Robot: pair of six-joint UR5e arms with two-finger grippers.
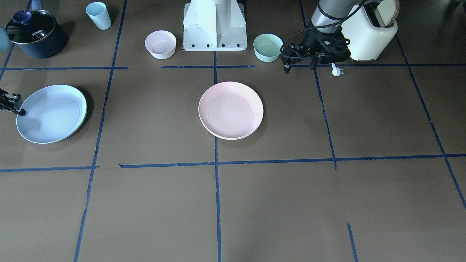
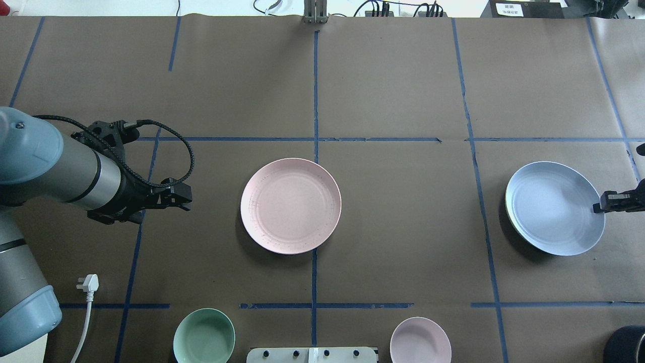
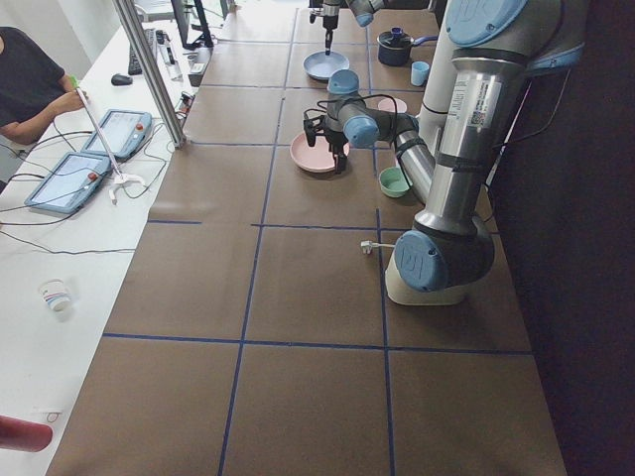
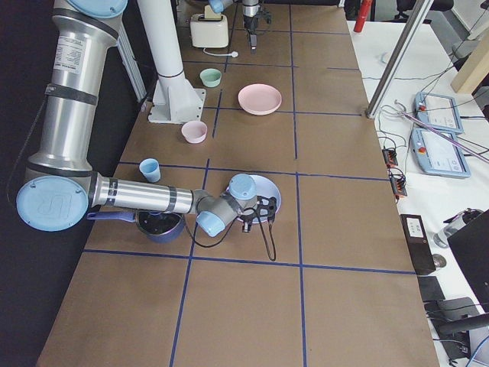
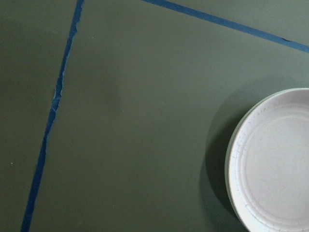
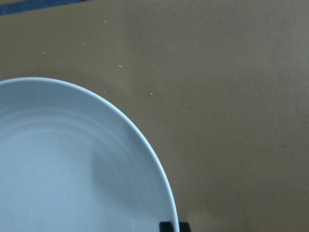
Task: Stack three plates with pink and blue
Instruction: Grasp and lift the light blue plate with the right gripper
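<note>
The pale pink plate lies at the table's middle. It also shows in the overhead view and the left wrist view. The light blue plate is tilted, with a shadow under it, held at its rim by my right gripper, which is shut on it. In the overhead view the blue plate is at the right with that gripper on its rim. My left gripper hovers open and empty beside the pink plate.
A small pink bowl and a mint-green bowl flank the robot base. A toaster with its plug stands behind my left arm. A dark pot and a blue cup stand behind the blue plate.
</note>
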